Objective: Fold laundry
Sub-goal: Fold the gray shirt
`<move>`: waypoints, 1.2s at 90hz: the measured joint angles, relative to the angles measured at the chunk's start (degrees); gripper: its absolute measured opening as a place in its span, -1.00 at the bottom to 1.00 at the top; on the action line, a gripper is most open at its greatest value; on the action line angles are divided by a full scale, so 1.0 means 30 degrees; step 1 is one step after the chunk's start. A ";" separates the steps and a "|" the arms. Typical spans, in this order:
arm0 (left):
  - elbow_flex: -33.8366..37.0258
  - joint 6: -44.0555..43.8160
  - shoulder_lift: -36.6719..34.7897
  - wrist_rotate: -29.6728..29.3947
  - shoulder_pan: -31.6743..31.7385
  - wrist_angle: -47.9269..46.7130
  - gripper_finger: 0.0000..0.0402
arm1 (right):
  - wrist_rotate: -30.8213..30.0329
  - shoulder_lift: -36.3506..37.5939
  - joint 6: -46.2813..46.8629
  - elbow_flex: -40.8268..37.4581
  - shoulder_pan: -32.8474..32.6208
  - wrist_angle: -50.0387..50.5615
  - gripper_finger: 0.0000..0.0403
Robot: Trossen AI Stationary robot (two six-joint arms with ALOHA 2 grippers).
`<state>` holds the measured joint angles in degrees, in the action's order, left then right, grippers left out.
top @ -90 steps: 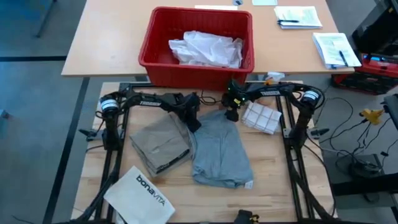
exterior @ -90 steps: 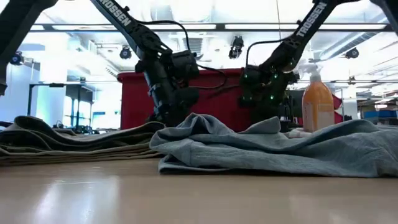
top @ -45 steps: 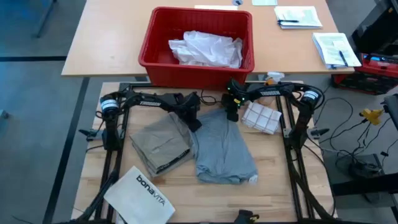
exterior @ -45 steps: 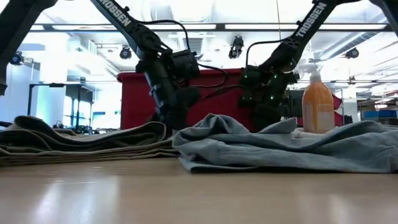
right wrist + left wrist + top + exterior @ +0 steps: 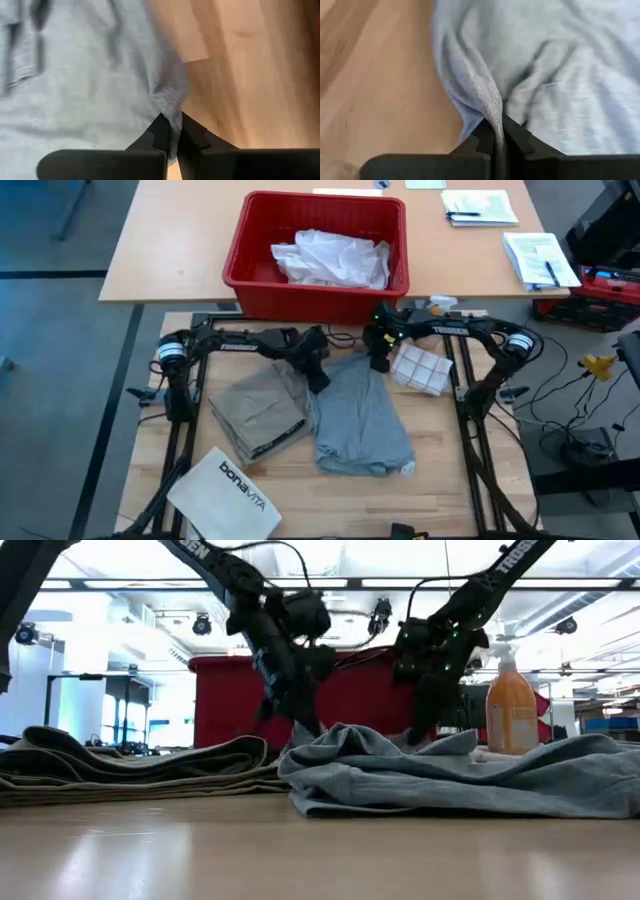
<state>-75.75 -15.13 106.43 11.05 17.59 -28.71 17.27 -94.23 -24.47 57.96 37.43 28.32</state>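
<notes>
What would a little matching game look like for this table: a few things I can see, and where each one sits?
Things:
1. grey T-shirt
2. khaki-tan folded garment
3. crumpled white plastic
4. stiff white "bonavita" bag

Places or states:
A. in the red plastic bin
B. at the table's near left corner
C. pinched by the left gripper and the right gripper
D. flat, left of the grey T-shirt

Pairs: 1-C, 2-D, 3-A, 4-B

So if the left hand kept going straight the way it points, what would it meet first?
The grey T-shirt: the left hand already pinches a fold of it, and more grey cloth lies directly ahead, probably resting on the table.
</notes>
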 joint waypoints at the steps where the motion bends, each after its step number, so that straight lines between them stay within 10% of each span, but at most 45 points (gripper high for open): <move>1: -0.0044 0.0013 -0.0027 -0.0004 -0.0027 -0.0008 -1.00 | 0.0114 0.0037 -0.0004 -0.0012 -0.0004 0.0077 -1.00; 69: -0.0451 -0.0967 -0.1048 -0.3442 -0.4192 0.0237 -1.00 | 0.1227 0.8391 0.3684 -0.4631 -0.3013 -0.0002 -1.00; 108: -0.0458 -0.1238 -0.1765 -0.5983 -0.7778 -0.0888 -1.00 | -0.1729 1.0863 0.6143 -0.5084 -0.7855 0.1689 -1.00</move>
<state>-77.12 -18.85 101.14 -6.90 -5.75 -31.37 12.08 -61.64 -6.04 42.71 13.86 33.39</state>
